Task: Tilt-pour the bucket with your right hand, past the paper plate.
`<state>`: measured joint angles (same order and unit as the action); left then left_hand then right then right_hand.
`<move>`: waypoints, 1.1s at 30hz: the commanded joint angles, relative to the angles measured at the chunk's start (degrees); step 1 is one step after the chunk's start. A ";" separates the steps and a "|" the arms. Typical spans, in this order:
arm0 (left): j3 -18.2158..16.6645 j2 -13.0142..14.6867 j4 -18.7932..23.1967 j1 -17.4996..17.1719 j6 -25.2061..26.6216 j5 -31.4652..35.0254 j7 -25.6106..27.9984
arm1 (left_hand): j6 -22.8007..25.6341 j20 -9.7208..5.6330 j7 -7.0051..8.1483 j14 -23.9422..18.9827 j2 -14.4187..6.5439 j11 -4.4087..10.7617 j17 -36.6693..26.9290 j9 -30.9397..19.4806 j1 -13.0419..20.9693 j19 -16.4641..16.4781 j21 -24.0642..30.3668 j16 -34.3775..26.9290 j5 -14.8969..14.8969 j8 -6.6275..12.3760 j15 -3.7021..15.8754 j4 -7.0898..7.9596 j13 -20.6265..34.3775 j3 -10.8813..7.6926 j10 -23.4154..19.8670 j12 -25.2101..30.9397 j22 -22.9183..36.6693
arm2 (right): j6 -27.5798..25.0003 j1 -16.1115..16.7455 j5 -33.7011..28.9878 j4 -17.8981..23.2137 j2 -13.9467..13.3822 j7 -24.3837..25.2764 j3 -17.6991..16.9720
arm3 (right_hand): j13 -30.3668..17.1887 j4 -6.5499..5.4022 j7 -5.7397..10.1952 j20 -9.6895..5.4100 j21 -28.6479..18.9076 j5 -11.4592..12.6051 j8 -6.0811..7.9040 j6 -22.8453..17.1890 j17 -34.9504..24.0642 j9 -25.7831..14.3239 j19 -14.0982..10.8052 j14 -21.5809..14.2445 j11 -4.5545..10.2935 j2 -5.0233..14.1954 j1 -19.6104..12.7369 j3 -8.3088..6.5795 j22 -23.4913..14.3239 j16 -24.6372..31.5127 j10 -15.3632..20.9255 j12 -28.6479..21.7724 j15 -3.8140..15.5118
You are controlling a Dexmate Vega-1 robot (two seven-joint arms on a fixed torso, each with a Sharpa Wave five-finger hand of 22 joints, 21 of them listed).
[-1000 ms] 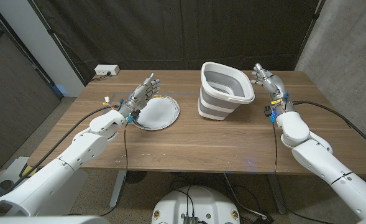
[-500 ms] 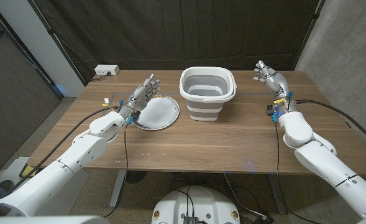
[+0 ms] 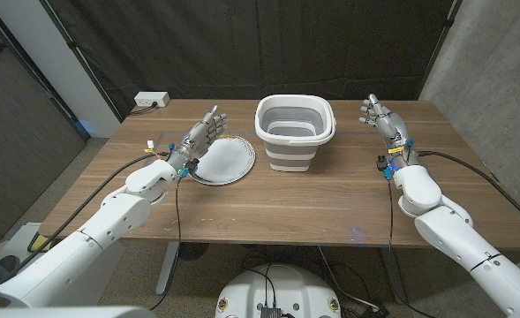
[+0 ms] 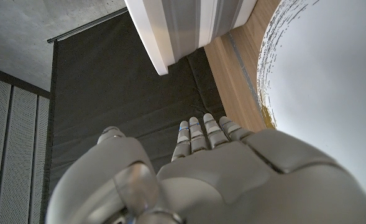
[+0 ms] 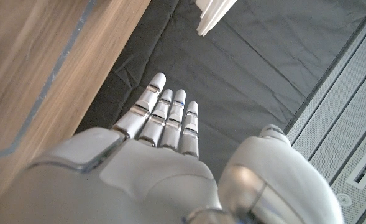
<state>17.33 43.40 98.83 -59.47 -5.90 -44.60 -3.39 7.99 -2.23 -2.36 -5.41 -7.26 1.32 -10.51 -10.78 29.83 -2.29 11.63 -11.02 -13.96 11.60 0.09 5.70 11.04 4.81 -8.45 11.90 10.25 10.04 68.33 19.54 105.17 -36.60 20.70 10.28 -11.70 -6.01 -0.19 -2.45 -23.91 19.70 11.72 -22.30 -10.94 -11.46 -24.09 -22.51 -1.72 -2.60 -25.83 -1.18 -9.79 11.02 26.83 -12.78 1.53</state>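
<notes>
A white and grey collapsible bucket [image 3: 296, 132] stands upright at the far middle of the table, its mouth facing up. The white paper plate [image 3: 223, 161] lies to its left. My right hand [image 3: 381, 117] is raised to the right of the bucket, fingers apart, a clear gap from its rim and holding nothing. My left hand [image 3: 203, 133] hovers open over the plate's far left edge. The left wrist view has the bucket's wall [image 4: 189, 28] and the plate [image 4: 322, 87] beyond my left hand [image 4: 201, 171]. My right hand [image 5: 151, 162] has straight fingers in the right wrist view.
A white power strip [image 3: 152, 100] sits at the table's far left corner. Black curtain hangs behind the table [image 3: 268, 199], with a concrete wall at the right. Bare wood stretches along the near half of the table.
The bucket, tilted a second ago near my right hand, has dropped back upright and sits further left. My right hand has drawn away slightly toward me. The left hand has not moved.
</notes>
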 commanded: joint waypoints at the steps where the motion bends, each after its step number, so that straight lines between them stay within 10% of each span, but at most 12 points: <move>1: -0.45 0.93 -0.55 0.14 0.06 -0.71 -1.69 | 0.23 0.07 -0.01 -0.18 -0.36 0.11 -0.10 -0.13 -0.06 -0.20 0.33 0.06 0.12 -0.01 0.02 -0.10 0.15 0.34 -0.56 -0.11 0.33 | 1.97 -2.09 5.01 -4.85 3.00 -2.62 2.48 | 0.11 -0.28 -1.67 -2.93 0.57 -0.47 0.96 -2.46 0.07 -0.01 -0.39 -0.05 -0.07 0.19 0.83 0.45 -0.30 0.08 1.08 -0.62 -0.38; 33: 1.41 -2.28 -6.09 4.45 -0.61 -0.61 -4.60 | 0.00 0.17 0.05 -0.01 -0.16 0.17 -0.11 -0.13 -0.07 -0.34 0.26 0.12 0.16 -0.12 -0.04 -0.02 0.15 0.66 -0.39 -0.18 0.33 | 4.93 -8.10 11.85 -14.08 5.09 -7.89 6.26 | 0.47 -0.32 -2.83 -2.78 1.91 -1.21 0.19 -1.81 0.10 0.17 -0.42 0.29 -0.83 0.61 1.31 0.94 -0.33 0.01 1.37 -0.53 -1.19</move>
<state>18.45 41.71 93.31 -55.49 -6.55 -45.30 -7.92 7.99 -2.23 -2.36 -5.41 -7.32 1.32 -10.50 -10.78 29.77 -2.28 11.63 -11.02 -13.96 11.60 0.10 5.61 11.04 5.20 -8.45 11.90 10.25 14.78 61.70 30.37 92.64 -31.62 13.61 15.54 -11.18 -6.08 -2.99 -2.67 -22.41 18.63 12.10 -24.05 -10.66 -11.18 -24.32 -22.31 -2.26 -1.84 -25.07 -0.48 -10.01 11.02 27.95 -13.22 0.50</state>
